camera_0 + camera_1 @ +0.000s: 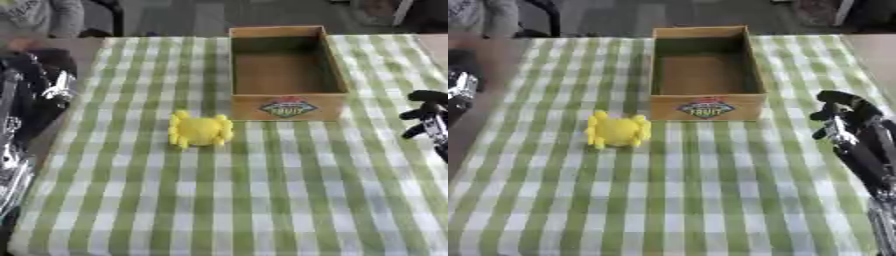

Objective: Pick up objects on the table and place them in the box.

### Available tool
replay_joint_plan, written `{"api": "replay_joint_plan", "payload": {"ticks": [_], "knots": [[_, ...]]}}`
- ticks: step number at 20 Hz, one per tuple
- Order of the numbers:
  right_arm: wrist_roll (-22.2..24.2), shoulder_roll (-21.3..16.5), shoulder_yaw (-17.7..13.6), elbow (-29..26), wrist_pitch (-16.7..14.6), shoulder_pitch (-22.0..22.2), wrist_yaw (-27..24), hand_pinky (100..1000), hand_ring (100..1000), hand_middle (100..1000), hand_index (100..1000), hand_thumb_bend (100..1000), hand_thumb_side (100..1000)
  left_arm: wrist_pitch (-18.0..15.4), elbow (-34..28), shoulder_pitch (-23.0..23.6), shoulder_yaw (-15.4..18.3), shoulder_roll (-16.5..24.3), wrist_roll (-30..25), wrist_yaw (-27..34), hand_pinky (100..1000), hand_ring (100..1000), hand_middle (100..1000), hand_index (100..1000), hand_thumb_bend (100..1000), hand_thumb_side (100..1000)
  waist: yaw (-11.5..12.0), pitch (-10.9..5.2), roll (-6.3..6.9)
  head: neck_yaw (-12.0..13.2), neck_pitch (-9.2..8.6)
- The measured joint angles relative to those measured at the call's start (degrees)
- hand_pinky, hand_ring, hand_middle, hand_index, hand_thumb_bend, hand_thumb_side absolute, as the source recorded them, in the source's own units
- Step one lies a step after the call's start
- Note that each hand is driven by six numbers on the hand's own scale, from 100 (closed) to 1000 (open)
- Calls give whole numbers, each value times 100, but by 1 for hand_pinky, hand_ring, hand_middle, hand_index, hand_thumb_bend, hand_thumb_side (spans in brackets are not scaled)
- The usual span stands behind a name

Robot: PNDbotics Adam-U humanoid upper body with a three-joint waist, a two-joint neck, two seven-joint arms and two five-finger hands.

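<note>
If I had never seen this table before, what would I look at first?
Probably the bright yellow toy, sitting alone on the green and white checked tablecloth, just in front of the box's left corner. Next comes the wooden box behind it, open on top, nothing showing inside, with a colourful label on its front. The robot's black right hand hangs over the cloth at the right, fingers curled, holding nothing.

Black right hand (846, 117), silver-jointed arm

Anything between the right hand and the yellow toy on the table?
Nothing: in the right eye view only bare green-checked tablecloth lies between the right hand and the yellow spiky soft toy.
</note>
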Motion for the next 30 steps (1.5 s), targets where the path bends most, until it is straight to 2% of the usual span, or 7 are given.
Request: {"api": "replay_joint_plan", "payload": {"ticks": [5,6,10,15,20,24,30], "knots": [[12,-7,5,0,8,17,1,480,662,757,798,100,608,144,4,-659,-460,913,-882,-396,585,574,594,742,350,342,-40,-23,44,23,0],[15,-10,7,1,8,17,1,480,663,757,798,100,608,163,7,-828,-585,1067,-1051,-440,589,576,596,744,392,325,-46,-28,54,28,0],[52,-36,39,1,2,17,1,480,663,757,798,100,606,207,121,-1616,-1213,1431,-1681,-648,593,582,599,743,477,330,-117,-56,86,70,0],[69,-54,61,1,-1,20,1,479,662,757,798,100,605,154,507,-2255,-1987,1306,-2294,-1060,593,581,586,720,520,320,-194,-58,89,104,1],[88,-56,75,2,-9,21,1,479,663,757,798,100,608,86,1179,-2615,-2548,870,-2774,-1512,590,577,577,703,531,292,-217,-90,117,124,27],[107,-56,77,2,3,21,1,479,662,757,798,100,609,-20,1669,-2779,-2757,501,-3012,-1859,593,579,575,697,539,256,-244,-91,117,131,42],[109,-56,78,3,6,21,0,479,663,757,798,100,610,-140,2143,-2847,-2817,238,-3199,-2232,590,577,571,693,537,238,-271,-91,135,143,43]]}}
